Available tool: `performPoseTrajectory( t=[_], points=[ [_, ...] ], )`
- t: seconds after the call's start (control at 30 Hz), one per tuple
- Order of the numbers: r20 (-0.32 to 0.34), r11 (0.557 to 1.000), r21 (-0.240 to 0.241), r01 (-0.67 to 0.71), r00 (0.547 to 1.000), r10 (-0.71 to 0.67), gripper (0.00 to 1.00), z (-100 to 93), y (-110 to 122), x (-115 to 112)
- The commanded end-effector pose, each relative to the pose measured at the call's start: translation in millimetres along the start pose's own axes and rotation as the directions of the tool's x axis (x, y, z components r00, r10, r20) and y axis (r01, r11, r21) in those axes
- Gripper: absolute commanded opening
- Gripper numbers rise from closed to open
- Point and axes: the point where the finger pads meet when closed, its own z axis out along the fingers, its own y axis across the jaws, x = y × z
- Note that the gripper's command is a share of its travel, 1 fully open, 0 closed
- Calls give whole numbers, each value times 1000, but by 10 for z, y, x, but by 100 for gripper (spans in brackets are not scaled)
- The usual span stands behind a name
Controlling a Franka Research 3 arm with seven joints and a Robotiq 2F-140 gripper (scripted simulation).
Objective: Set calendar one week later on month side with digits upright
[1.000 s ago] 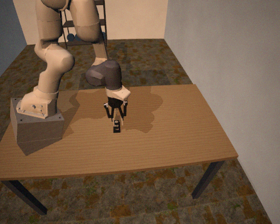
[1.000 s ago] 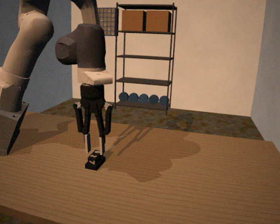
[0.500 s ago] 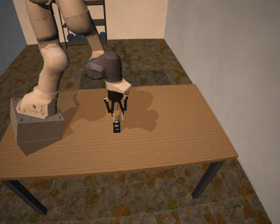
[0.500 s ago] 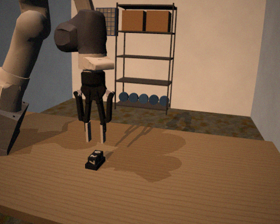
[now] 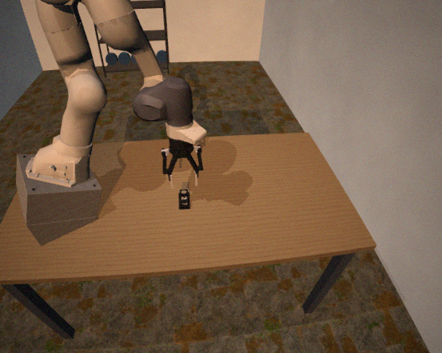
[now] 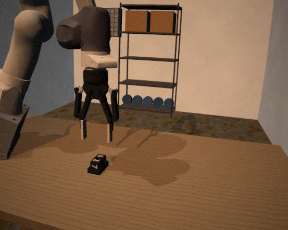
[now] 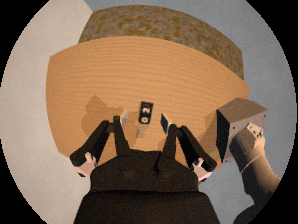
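Only the small calendar point(image 5: 184, 199) stands mid-table point(image 5: 289, 208) — bare wood runs to the right and near edges. The arm's base block point(image 5: 57, 201) fills the left edge — open hand point(image 5: 183, 180) hangs above.

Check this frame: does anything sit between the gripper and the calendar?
Nothing visible does. The gripper hangs open above the table, and only open air separates its fingers from the calendar below.

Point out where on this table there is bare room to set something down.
Bare wood runs from the calendar to the table's right edge, and along the front edge below it. It is tighter on the left by the arm's grey pedestal and behind the calendar, where the open claw hangs above the wood.
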Motion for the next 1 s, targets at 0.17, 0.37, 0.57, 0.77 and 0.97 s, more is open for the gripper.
performPoseTrajectory(
  t=[0.17,0.37,0.57,0.77,0.97],
  points=[
    [4,1000,-7,-14,1000,14,100,1,23,-17],
    [4,1000,-7,-14,1000,14,100,1,23,-17],
    [4,1000,-7,-14,1000,14,100,-2,23,-17],
    [4,1000,-7,-14,1000,14,100,-71,23,-17],
    [4,1000,-7,-14,1000,14,100,-180,22,-16]
  ],
)
